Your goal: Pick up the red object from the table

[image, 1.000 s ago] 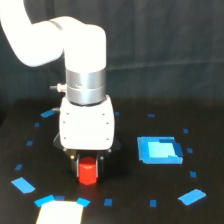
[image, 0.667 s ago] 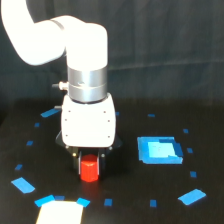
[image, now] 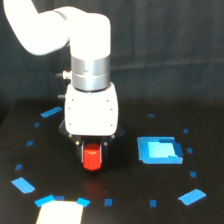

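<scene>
Gripper point(image: 93, 151) pointed down, fingers showing below white body; appears closed on the red block point(image: 93, 158), which sits directly between them, but grip can't be confirmed. Block upright, axis vertical, in line w/ gripper; whether it's clear of the table point(image: 125, 200) can't be told. Blue square point(image: 159, 150) well apart at 3 o'clock, white patch point(image: 59, 214) near at 7 o'clock.

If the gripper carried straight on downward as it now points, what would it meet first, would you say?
The gripper already straddles the red object; going on down, it would likely meet the black table first, though depth is unclear.
</scene>
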